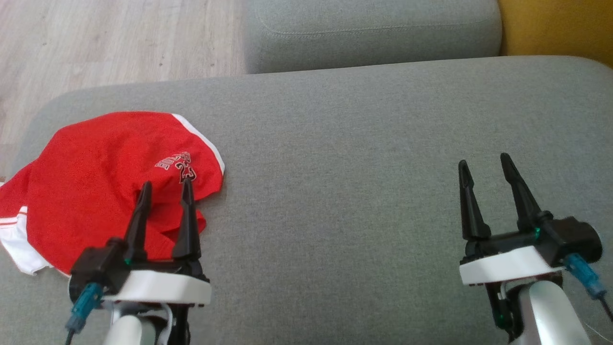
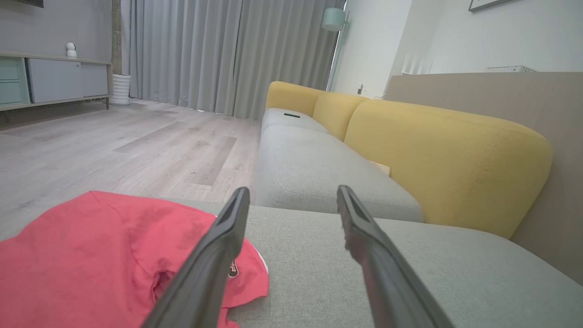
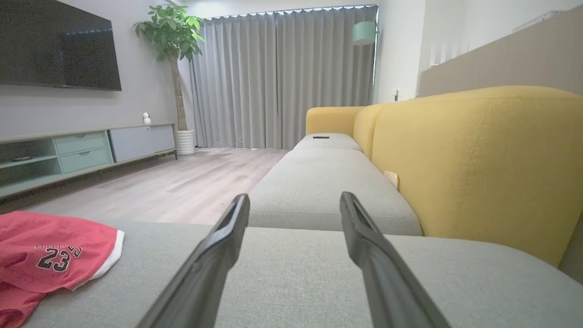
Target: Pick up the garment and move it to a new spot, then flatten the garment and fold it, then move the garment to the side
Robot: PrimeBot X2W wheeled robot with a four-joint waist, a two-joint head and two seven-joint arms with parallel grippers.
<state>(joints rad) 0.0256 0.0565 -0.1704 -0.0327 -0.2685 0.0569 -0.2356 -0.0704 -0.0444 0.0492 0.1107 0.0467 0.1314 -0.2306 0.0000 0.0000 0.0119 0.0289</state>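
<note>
garment: red sporty thing [image 1: 96,182] with white trim, lying bunched up and rumpled at the left end of the grey sofa seat [image 1: 359,167]. It isn't flat at all. One white-edged hem faces the middle of the seat, and there's more white peeking out at its near-left corner.
print: the right wrist view shows a "23" with small lettering above it, close to that white hem.
left pincer: [image 1: 166,184] fingers spread wide with nothing between them. From the head view the tips sit over the garment's right-hand edge. From its own wrist cam the left finger crosses in front of the red cloth and the right finger is over bare grey fabric. Honestly can't tell if it's touching the cloth or just above it.
right pincer: [image 1: 483,160] also spread and holding nothing, over the bare right part of the seat, well apart from the garment.
sofa: there's a second grey cushion [image 1: 373,28] butted up against the far edge of the seat, and a yellow backrest [image 3: 478,159] runs along the right side.
floor: pale wood planks [image 1: 96,38] past the seat's left end.
background: grey curtains [image 3: 282,77] across the far wall, a dark TV [image 3: 54,45] over a low cabinet [image 3: 68,150], a potted plant [image 3: 171,32] in the corner and a pale green lamp [image 3: 364,34].
</note>
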